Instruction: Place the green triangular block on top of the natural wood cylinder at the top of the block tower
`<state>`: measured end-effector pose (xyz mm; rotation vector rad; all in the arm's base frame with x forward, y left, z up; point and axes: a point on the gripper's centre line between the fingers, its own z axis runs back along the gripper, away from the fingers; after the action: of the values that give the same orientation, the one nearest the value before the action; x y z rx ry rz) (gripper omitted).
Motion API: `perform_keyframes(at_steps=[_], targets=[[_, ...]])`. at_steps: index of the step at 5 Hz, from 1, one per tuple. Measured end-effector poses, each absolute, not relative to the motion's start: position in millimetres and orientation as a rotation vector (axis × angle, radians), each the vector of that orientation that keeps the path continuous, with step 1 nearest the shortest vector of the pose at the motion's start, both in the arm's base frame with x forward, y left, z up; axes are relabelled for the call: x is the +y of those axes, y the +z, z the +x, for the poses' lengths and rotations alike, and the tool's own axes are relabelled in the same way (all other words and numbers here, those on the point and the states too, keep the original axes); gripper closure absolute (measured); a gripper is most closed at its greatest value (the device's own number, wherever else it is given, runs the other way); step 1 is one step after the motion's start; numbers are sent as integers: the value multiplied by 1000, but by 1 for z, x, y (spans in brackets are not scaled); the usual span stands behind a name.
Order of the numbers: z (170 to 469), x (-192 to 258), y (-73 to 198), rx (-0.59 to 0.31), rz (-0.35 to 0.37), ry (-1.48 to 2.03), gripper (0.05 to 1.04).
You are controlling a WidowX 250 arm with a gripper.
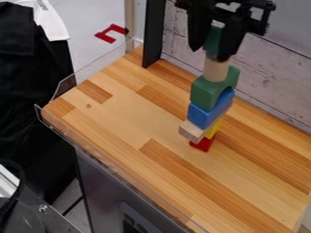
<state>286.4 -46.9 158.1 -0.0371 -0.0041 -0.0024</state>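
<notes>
The gripper (213, 41) hangs at the top right of the camera view, over a tower of blocks, shut on a dark green block (213, 40). Directly beneath that block is a tan cylinder (215, 70), which stands on a green arch-shaped block (207, 93). A blue block (206, 113) lies under the arch. Lower down are a light wooden block (191, 131) jutting out to the left, a yellow block (212, 131) on the right and a red block (202, 144) at the base. Whether the cylinder and dark green block touch is hard to tell.
The tower stands on a wooden tabletop (115, 113) with a clear raised edge (91, 75) along its left side. A whitish plank wall (273, 77) runs behind it, with a black upright post (153, 34) at the back corner.
</notes>
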Motion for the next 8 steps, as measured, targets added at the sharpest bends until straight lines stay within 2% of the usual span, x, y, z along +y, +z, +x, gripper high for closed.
perform_keyframes(at_steps=[1,2,3,4,5,7,8], targets=[[286,-47,158,-4,-42,-1,593],[286,-43,157,1,-44,15,537],[286,-44,157,2,-50,17,228],[285,-42,158,10,-69,45,79],[285,-38,162,19,-89,70,85],[280,-3,218,-93,-164,192,85],[278,17,220,-112,-166,213,85]])
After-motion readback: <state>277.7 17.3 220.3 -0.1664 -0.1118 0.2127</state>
